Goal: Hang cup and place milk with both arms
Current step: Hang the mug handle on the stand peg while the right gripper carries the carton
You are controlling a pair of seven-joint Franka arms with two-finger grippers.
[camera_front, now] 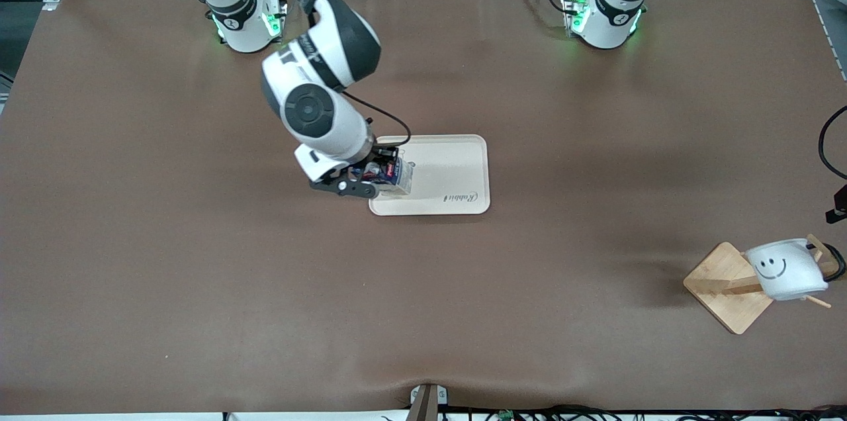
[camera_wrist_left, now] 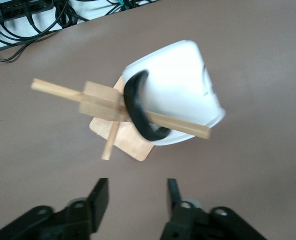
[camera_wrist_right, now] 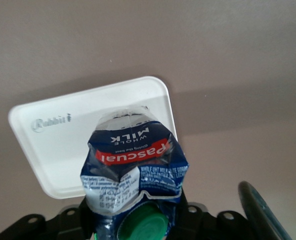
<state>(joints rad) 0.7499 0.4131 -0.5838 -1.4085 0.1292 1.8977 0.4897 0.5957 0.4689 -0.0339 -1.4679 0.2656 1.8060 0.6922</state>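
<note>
Right gripper [camera_front: 378, 177] grips the milk [camera_front: 395, 174] over the tray [camera_front: 456, 173] (at its right-arm end). Cup [camera_front: 787, 269] hangs on the rack [camera_front: 724, 285] peg; left gripper [camera_wrist_left: 138, 202] is over it, jaws apart, empty.

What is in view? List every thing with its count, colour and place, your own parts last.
cup: one, white with black handle and smiley, hung on a peg of the wooden rack, toward the left arm's end of the table.
wooden rack: one, pale wood, square base with pegs, nearer the front camera than the tray.
milk: one, dark blue carton with green cap, at the tray's edge toward the right arm's end, in the right hand.
tray: one, cream, mid-table.
table: one, brown.
right hand: black, gripping the milk over the tray.
left hand: black, fingers open, over the table beside the rack, holding nothing.
</note>
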